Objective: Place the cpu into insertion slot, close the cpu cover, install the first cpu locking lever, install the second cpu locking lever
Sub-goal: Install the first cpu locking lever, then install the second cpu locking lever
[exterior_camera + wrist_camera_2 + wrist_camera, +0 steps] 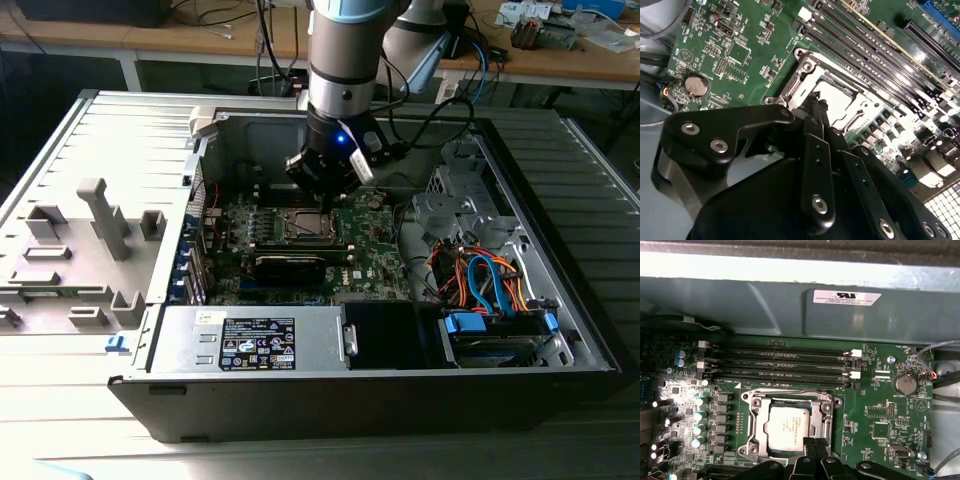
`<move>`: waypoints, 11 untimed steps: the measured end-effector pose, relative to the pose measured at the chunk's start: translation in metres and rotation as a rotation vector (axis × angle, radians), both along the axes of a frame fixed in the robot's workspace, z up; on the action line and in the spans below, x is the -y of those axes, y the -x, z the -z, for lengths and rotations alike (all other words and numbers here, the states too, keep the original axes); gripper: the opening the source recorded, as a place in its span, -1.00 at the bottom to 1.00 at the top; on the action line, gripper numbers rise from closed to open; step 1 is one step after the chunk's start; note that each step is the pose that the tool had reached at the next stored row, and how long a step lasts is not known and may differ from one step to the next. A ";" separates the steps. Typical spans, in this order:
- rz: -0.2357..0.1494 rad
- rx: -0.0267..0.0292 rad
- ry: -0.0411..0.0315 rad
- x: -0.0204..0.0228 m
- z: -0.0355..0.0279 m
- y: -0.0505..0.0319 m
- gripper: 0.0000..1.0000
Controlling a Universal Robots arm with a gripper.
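Hovering low over the green board (pixel 375 255) at upper centre of the exterior view, gripper (pixel 328 205) with jaws drawn together, holding nothing. Cpu (pixel 788 428) seated in the slot (pixel 826 426) at lower centre of the first wrist view, silver cover (pixel 790 396) framing it, fingertips (pixel 810 444) just beside its edge. Coin battery (pixel 904 384) at right of that view, memory slots (pixel 785 367) above the cpu.
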State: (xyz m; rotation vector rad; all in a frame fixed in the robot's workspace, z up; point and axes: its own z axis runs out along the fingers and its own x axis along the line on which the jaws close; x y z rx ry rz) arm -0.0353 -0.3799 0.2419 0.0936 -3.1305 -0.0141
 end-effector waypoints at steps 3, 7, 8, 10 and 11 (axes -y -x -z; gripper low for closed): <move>0.000 -0.0001 -0.0002 0.0000 -0.0001 0.0000 -0.79; 0.000 -0.0001 -0.0004 0.0000 -0.0001 0.0000 -0.79; 0.000 -0.0001 -0.0006 0.0000 -0.0001 0.0000 -0.79; 0.000 -0.0001 -0.0007 0.0000 -0.0001 0.0000 -0.79; 0.000 -0.0001 -0.0008 0.0001 -0.0001 0.0000 -0.79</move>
